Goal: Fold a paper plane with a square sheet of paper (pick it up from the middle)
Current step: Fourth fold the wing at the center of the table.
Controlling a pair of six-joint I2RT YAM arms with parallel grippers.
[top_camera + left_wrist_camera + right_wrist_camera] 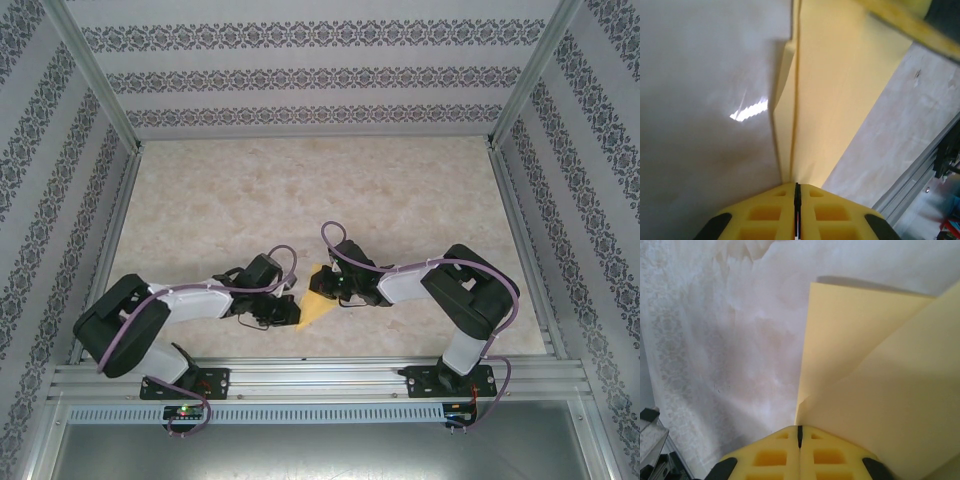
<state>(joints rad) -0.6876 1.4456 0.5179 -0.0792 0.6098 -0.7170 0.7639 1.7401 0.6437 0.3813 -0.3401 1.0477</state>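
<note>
Seeing left gripper (797, 187) slightly open at paper plane (316, 298), creased layers running straight ahead from the jaws. Right gripper (800, 430) pinched closed on the same plane, paper fanning ahead and off to its right. Spans the gap between both grippers, gripped only by the right one.
</note>
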